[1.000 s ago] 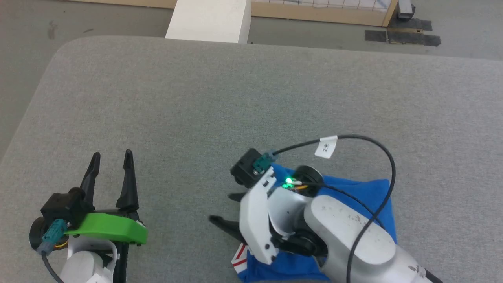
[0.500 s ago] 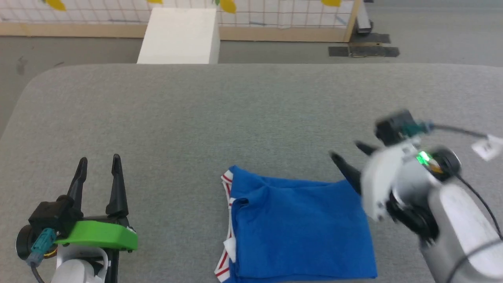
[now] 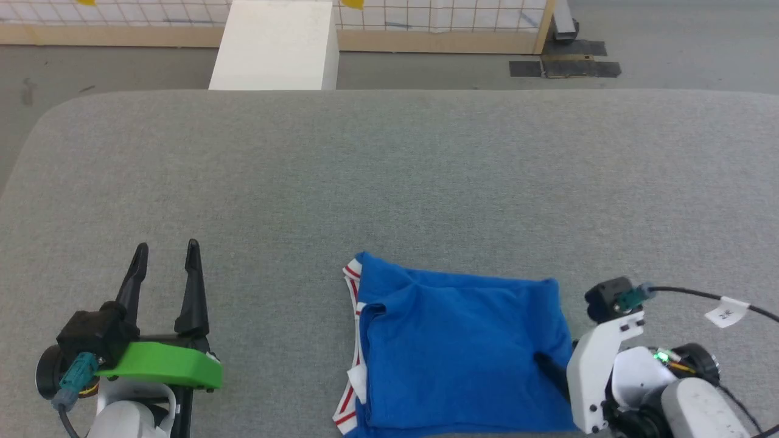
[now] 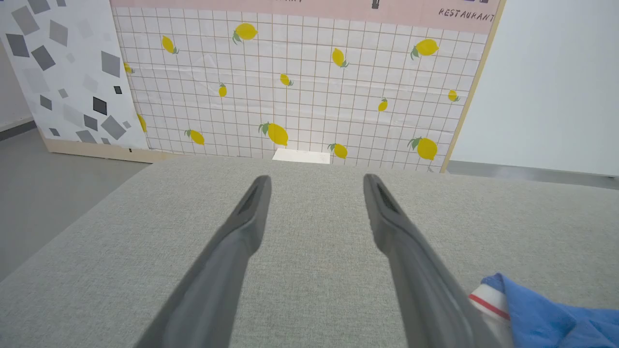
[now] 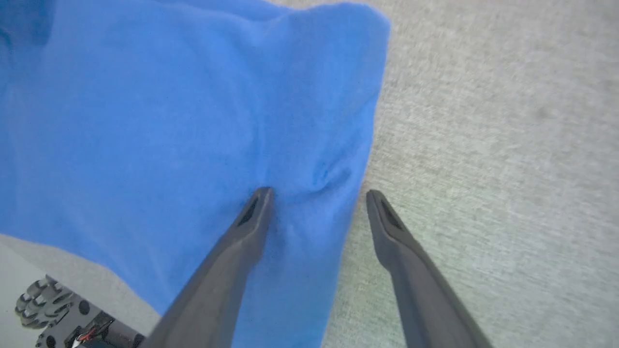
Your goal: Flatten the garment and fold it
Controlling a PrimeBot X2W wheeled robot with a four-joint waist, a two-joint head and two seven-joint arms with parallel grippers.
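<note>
Head view: the garment (image 3: 462, 353) lies at the worktop's (image 3: 389, 182) near edge, right of ctr. It is a compact blue rectangle w/ red-white trim showing along its left side. L claw (image 3: 167, 244) sits wide open and empty near the near-left corner, well apart from the cloth. R claw (image 3: 554, 365) is at the garment's right edge, mostly hidden by its own wrist.

L wrist view: fingers spread wide over bare worktop; the garment's trimmed corner is at lower right, not touched.

R wrist view: fingers wide, gripping nothing. One tip hovers above the blue cloth by a small pucker; the other is just off the edge, over the worktop.

Judgement: folding looks done or nearly so, prob the tidy-up stage. Next move needs the R claw to go down and close on the garment's right edge.
</note>
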